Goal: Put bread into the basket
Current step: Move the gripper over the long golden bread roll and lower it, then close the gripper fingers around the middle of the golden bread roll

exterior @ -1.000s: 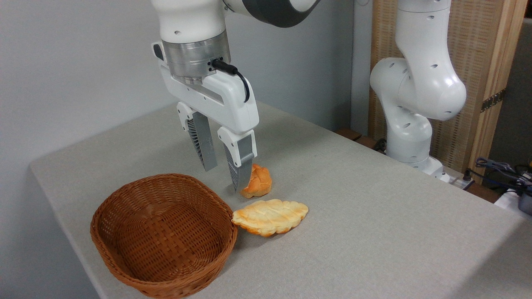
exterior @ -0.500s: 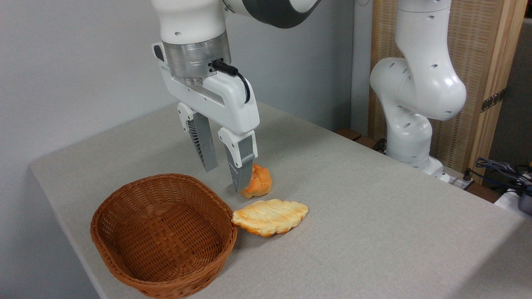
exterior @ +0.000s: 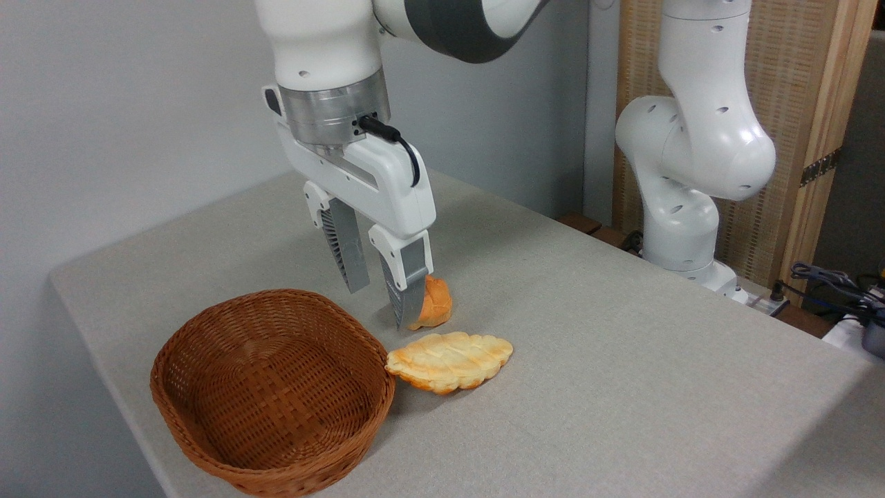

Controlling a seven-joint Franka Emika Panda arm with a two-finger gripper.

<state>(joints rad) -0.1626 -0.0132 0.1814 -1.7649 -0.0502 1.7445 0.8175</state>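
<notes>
Jaws (exterior: 384, 304) spread and empty, we note the nearest basket (exterior: 207, 429) (nothing inside); bread (exterior: 449, 360) lies on the bench (exterior: 622, 360) touching its rim, ungrasped, a bun (exterior: 434, 304) behind. Everything remains.

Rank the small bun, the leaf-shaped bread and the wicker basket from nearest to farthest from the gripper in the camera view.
From the gripper, open and empty above the table:
1. The small bun, just right of the right finger and partly hidden behind it.
2. The leaf-shaped bread, below and to the right, lying flat.
3. The wicker basket, lower left; its near rim rivals the bread, its middle lies farther.
</notes>
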